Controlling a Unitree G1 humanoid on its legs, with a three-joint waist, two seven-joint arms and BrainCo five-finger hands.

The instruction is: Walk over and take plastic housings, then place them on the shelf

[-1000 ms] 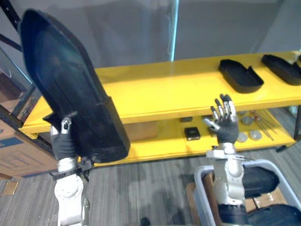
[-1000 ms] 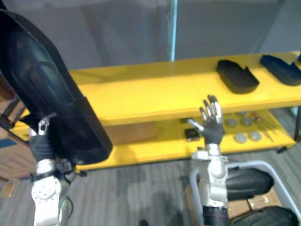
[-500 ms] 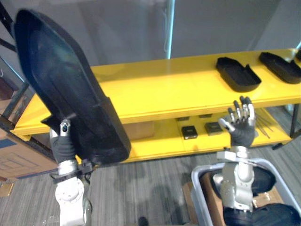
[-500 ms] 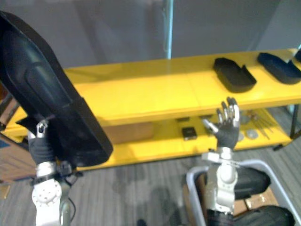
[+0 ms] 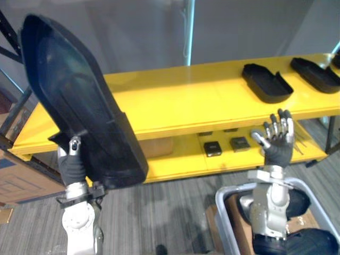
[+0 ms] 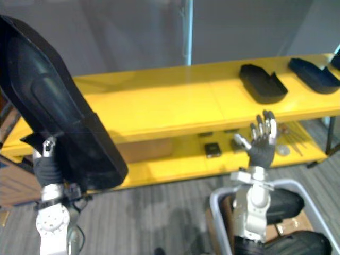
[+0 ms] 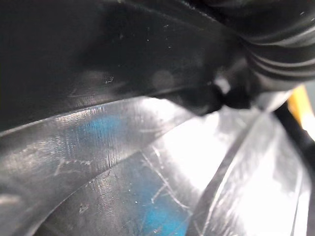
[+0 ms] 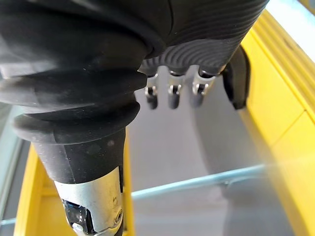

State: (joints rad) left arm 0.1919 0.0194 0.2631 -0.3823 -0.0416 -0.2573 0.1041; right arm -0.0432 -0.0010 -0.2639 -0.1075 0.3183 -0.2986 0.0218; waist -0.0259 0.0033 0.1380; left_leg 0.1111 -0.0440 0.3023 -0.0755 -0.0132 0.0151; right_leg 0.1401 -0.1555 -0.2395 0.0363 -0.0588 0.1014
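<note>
The left hand (image 5: 70,166) holds a large black plastic housing (image 5: 79,101) upright at the robot's left. It is a long, shallow, smooth shell with a rounded top, a raised rim and a stepped lower part. The silver thumb (image 5: 74,143) is clamped on its hollow inner face, and the fingers lie behind the shell, hidden. The left wrist view, from very close, adds the surface itself: glossy, finely scratched plastic with bluish reflections and curved ridges.

In front stands a yellow shelf (image 5: 191,101) with a smooth, slightly shiny top board. Toward its right end lie a black notched tray-shaped housing (image 5: 267,83) and, just beside it, a black oval housing (image 5: 314,74), both matte and open side up. On the lower yellow board (image 5: 175,162) sit two small black square boxes (image 5: 213,149) (image 5: 239,143).

The right hand (image 5: 277,143) is raised before the lower board, palm toward the shelf and holding nothing. Its fingers are straight and spread, with the thumb out to the side. The right wrist view shows the dark-tipped fingers (image 8: 170,93) in a straight row past the ribbed cover.

Below that arm, a grey plastic bin (image 5: 223,212) holds more rounded black housings (image 5: 311,241). A brown cardboard box (image 5: 21,183) stands at the left on the grey striped carpet (image 5: 170,212).
</note>
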